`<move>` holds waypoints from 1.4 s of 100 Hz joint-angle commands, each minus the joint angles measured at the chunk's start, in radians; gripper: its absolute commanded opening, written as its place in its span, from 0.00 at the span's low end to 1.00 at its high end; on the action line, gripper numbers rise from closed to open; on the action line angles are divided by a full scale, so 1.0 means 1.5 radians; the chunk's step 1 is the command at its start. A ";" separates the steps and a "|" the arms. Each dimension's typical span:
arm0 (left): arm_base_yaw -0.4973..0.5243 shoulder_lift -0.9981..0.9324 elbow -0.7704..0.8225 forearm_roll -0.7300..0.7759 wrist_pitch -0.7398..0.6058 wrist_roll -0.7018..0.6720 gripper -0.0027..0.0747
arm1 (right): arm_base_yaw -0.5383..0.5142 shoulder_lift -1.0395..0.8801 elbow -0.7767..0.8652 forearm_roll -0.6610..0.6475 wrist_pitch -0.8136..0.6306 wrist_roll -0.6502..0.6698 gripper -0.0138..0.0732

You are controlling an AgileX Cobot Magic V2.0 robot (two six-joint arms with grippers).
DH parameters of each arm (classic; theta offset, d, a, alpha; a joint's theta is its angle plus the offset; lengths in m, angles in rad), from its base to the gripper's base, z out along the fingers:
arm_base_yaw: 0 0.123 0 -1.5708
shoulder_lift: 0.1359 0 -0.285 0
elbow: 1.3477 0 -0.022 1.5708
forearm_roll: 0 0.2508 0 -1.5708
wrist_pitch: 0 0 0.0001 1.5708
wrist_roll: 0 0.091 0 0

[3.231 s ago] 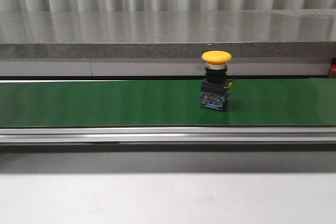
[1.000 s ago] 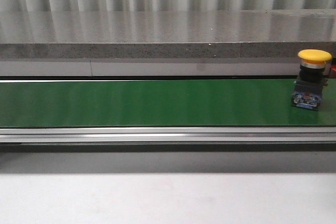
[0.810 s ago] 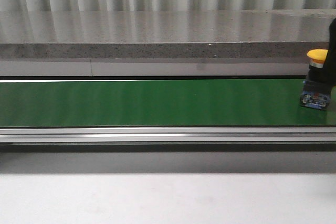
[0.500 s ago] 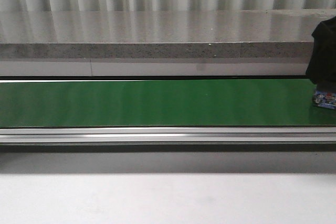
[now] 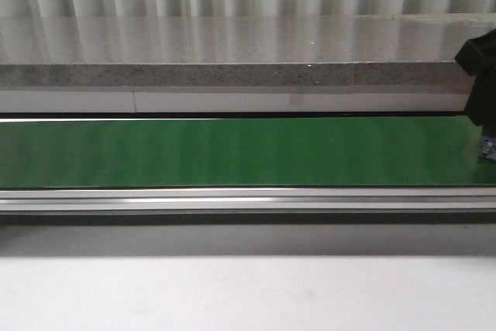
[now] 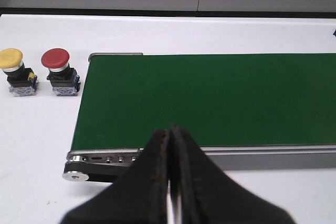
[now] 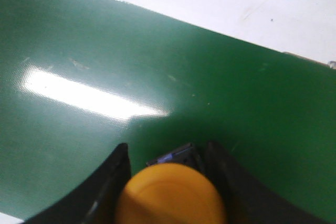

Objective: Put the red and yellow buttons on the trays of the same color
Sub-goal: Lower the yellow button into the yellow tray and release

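Note:
A yellow button (image 7: 170,195) stands on the green conveyor belt (image 7: 131,66), between the fingers of my right gripper (image 7: 167,153). The jaws are open, and a strip of belt shows between one finger and the button's base. In the front view the right gripper (image 5: 485,136) is at the far right edge and hides all of that button but a bit of its blue base (image 5: 489,149). My left gripper (image 6: 169,130) is shut on nothing near the belt's end. A second yellow button (image 6: 16,72) and a red button (image 6: 59,71) stand on the white table. No tray is in view.
The belt's metal side rail (image 5: 232,198) runs along its near edge, and a roller end (image 6: 79,174) sits close to my left gripper. A grey stone ledge (image 5: 232,52) runs behind the belt. White tabletop (image 5: 232,292) lies in front of it.
The yellow button has ridden the belt from mid-right to the far right edge. My right gripper has come down over it there and now hides most of it.

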 commanded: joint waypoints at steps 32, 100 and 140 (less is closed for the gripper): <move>-0.004 0.003 -0.017 0.001 -0.049 0.001 0.01 | -0.077 -0.141 -0.020 -0.004 0.068 0.059 0.41; -0.004 0.003 -0.017 0.000 -0.049 0.001 0.01 | -0.425 -0.231 -0.020 -0.023 0.001 0.234 0.41; -0.004 0.003 -0.017 -0.001 -0.049 0.001 0.01 | -0.505 -0.122 -0.020 -0.023 -0.081 0.256 0.41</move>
